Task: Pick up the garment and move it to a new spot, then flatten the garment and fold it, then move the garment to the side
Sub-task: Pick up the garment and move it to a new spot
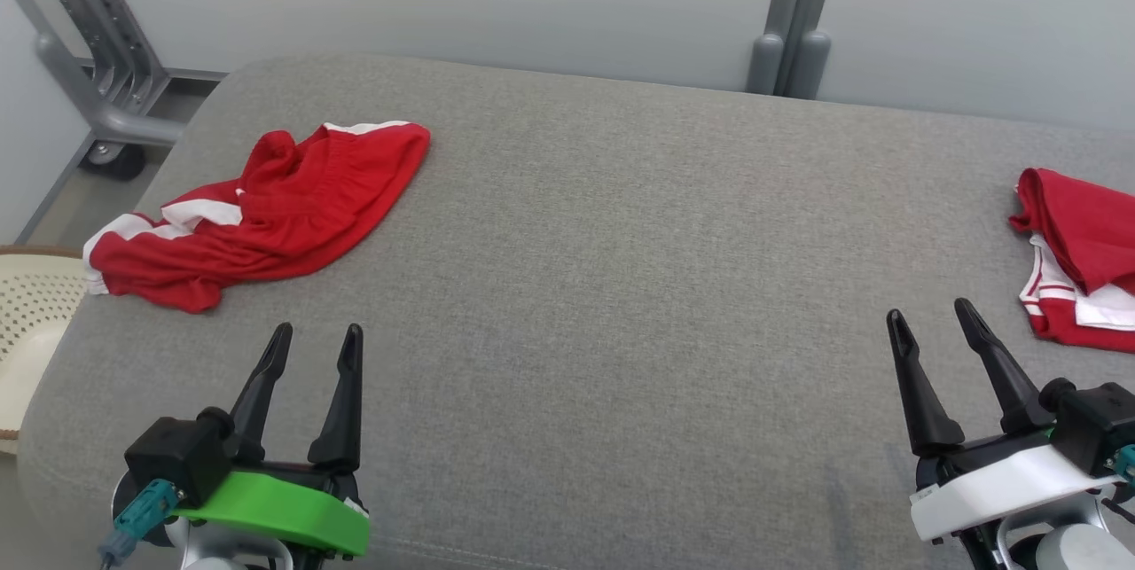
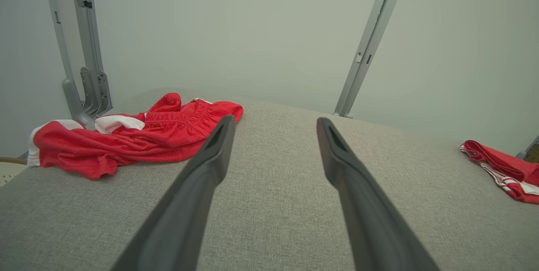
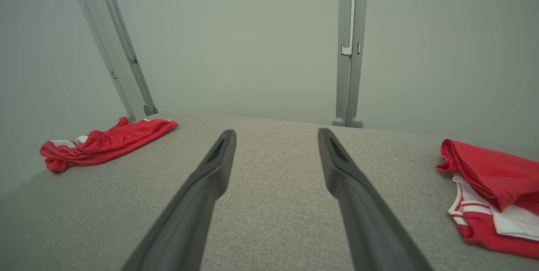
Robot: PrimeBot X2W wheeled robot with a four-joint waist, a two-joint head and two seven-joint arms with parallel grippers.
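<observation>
**Garment (image 1: 284, 206) pickup: pre-grasp condition**

Garment lies crumpled at the far-left corner of the grey padded surface (image 1: 621, 286), bunched into soft ridges, w/ one end hanging close to the left edge above the pale basket (image 1: 35, 304). It is red w/ white trim, prob. sports shorts. The gathered waistband (image 2: 185, 115) faces the centre of the surface.

Handling est.: thin, light, fully limp fabric. It will drape and stretch under its own weight and holds no shape, and it may slide on the woven cover if dragged. No fragility risk.

Rec. grip pts: the waistband, as the thickest and firmest band. A raised fold near the middle hump is the alt. if only one hand reaches.

A second red-and-white garment (image 1: 1082, 233) sits at the far-right edge, well apart, looking already folded. Judged not the current target.

Arm pose: left gripper (image 1: 317, 335) hangs low at the near-left, fingers pointing up-surface, jaws spread wide, nothing between them. It is near the garment but not touching. Right gripper (image 1: 930, 313) mirrors it at the near-right, jaws likewise apart and empty, just beside the second garment.

Step in hand: approach not begun. The left arm has the shortest reach.
</observation>
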